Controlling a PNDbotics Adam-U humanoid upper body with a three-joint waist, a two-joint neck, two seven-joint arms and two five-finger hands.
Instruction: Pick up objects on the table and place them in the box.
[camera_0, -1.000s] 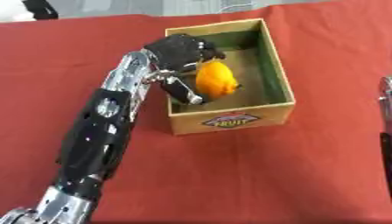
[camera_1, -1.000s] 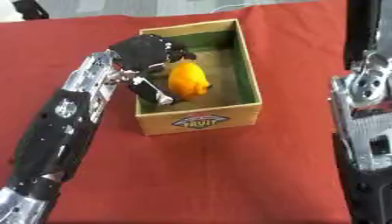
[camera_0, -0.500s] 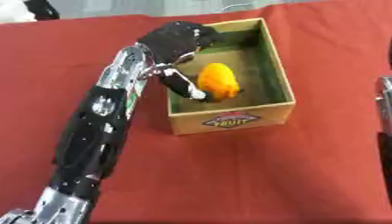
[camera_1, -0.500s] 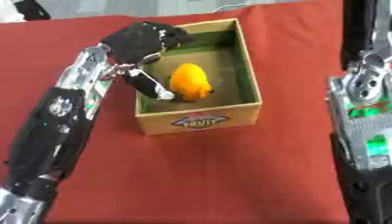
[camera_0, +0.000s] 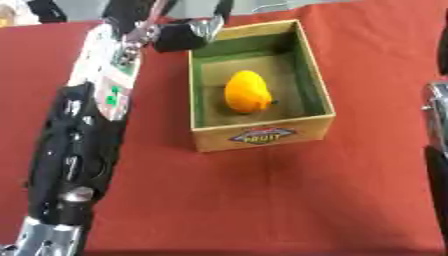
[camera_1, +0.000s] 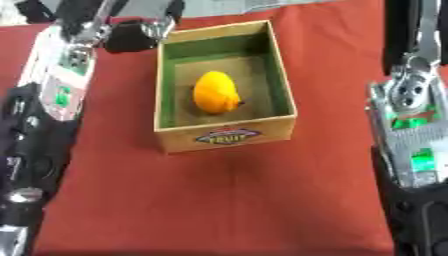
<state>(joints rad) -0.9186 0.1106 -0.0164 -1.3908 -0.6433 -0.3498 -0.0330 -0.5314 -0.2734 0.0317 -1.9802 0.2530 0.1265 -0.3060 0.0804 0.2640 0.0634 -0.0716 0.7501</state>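
Note:
An orange-yellow fruit (camera_0: 247, 91) lies on the floor of a cardboard box (camera_0: 262, 136) with green inner walls and a "FRUIT" label on its front. My left hand (camera_0: 178, 36) hovers at the box's far left corner, outside the rim, open and holding nothing, apart from the fruit. The left arm (camera_0: 87, 135) runs down the left side of the view. Of the right arm, the forearm (camera_1: 409, 115), wrist and hand show along the right edge.
A red cloth (camera_0: 262, 200) covers the table, with bare cloth in front of the box and to both sides. Dark shapes (camera_0: 44, 10) stand at the far left edge.
My left hand has let go of the fruit and drawn up and back out of the box to its far left corner. The fruit now lies alone inside the box.

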